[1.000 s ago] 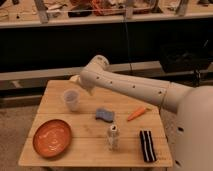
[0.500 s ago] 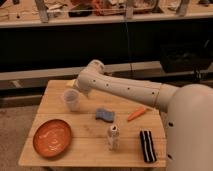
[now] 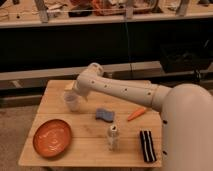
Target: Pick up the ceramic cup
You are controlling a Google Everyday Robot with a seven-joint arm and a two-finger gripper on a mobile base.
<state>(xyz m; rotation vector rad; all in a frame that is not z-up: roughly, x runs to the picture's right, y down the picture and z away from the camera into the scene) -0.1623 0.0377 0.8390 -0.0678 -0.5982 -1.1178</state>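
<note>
The ceramic cup (image 3: 73,103) is a small off-white handleless cup standing upright at the back left of the wooden table (image 3: 87,150). My white arm reaches in from the right across the table. Its end bends down over the cup, so the gripper (image 3: 71,92) sits right at the cup's rim, mostly hidden behind the wrist. The cup's lower body still shows below it and rests on the table.
An orange plate (image 3: 52,138) lies at the front left. A blue sponge (image 3: 105,115) and an orange carrot-like piece (image 3: 136,114) lie mid-table. A pale-capped shaker bottle (image 3: 113,137) stands near the front, and a black striped object (image 3: 147,146) lies at the front right.
The arm has lowered a little, bringing the gripper closer to the cup. The cup and the other objects have not moved.
</note>
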